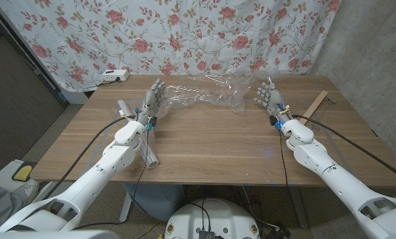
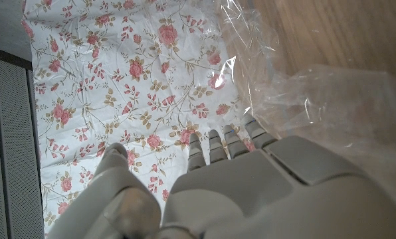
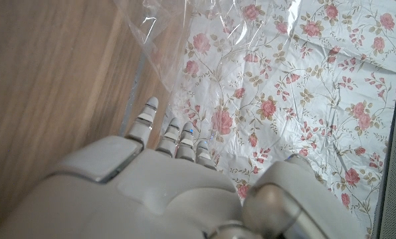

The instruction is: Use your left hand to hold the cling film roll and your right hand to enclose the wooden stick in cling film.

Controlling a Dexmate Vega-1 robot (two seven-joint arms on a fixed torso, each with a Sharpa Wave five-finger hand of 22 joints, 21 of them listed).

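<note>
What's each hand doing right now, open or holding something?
Left hand: open, fingers spread, holding nothing, next to the film.
Right hand: open, fingers spread, holding nothing.

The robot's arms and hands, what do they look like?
Both arms are smooth white shells with rounded joints. The left robot hand and right robot hand are pale grey with jointed fingers. Black cables run along each arm, and small blue and yellow bits sit at the wrists.
</note>
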